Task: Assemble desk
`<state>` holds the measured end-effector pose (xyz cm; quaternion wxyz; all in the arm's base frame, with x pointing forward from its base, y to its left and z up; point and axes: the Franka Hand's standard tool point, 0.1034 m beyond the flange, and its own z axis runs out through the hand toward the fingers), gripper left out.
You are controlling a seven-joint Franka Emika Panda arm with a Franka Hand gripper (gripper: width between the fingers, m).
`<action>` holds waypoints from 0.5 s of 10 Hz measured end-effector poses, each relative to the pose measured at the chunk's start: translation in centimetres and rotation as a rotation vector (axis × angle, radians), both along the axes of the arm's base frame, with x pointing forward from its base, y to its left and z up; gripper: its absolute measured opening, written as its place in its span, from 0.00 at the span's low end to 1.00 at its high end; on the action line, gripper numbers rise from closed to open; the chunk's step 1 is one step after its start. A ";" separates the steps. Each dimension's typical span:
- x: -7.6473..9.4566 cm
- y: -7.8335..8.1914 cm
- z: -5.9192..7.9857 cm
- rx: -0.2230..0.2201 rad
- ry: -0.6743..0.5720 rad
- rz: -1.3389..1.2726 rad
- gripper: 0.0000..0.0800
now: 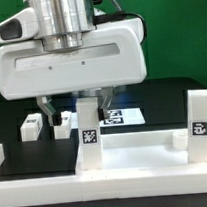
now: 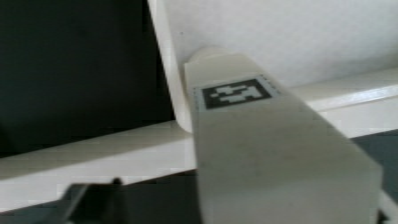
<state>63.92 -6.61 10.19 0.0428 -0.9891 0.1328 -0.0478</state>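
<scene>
Tool (image 1: 78, 109) spread astride upright leg (image 1: 91, 137) on desk top (image 1: 135, 155). Risk: an off-centre squeeze could tilt the leg, jamming it in its socket.

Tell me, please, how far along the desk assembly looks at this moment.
Done: two legs stand upright on the desk top, the right leg and the middle leg. In hand: the gripper hangs over the middle leg; it does not grip it yet. Left: two loose legs lie behind the top, apparently not yet mounted.
</scene>
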 end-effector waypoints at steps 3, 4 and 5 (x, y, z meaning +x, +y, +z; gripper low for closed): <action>0.0 0.0 0.0 0.020 0.014 -0.192 0.36; 0.0 0.0 0.0 0.026 0.018 -0.251 0.36; 0.0 0.0 0.0 0.034 0.024 -0.313 0.36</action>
